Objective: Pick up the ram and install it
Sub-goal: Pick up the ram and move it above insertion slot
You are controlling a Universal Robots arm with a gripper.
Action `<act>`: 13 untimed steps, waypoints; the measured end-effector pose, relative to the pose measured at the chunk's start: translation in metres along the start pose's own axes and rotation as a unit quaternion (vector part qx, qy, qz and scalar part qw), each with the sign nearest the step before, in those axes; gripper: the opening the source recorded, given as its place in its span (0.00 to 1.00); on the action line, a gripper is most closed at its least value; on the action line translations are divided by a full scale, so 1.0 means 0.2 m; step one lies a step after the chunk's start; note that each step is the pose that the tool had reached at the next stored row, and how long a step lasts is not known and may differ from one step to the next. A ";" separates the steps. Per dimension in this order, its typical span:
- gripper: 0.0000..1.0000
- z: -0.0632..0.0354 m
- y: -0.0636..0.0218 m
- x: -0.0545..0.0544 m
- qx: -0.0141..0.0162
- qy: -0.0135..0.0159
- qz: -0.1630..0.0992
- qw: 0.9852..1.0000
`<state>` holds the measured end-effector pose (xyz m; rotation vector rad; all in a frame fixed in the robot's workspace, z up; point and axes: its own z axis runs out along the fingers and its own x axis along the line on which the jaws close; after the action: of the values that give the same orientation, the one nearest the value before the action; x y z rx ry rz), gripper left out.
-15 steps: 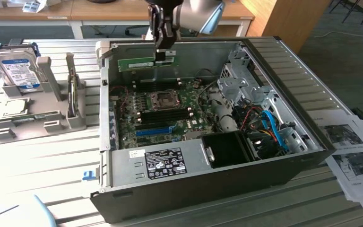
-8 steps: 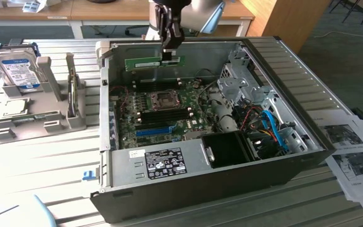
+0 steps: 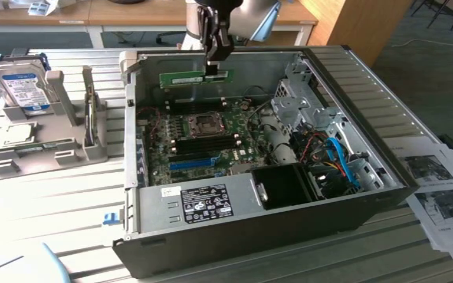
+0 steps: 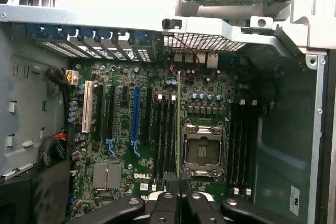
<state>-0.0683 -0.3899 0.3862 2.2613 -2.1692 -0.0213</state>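
Above the open computer case (image 3: 250, 236), closed fingers (image 3: 216, 63) grip the ram (image 3: 186, 79) near one of its ends.

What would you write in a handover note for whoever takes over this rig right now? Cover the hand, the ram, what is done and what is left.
Hand: shut on the ram, gripping its upper edge.
Ram: held roughly level in the air over the open computer case, above the motherboard.
Done: ram picked up.
Left: ram not yet seated in a memory slot beside the processor socket.
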 end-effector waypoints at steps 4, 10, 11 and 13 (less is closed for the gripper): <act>0.11 0.000 0.000 0.00 0.000 0.000 0.007 1.000; 0.11 0.001 -0.001 0.00 0.000 0.000 0.025 1.000; 0.11 0.001 -0.001 0.00 0.000 0.000 0.025 1.000; 0.11 0.001 -0.001 0.00 0.000 0.000 0.025 1.000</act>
<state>-0.0681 -0.3899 0.3859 2.2077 -2.2243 -0.0216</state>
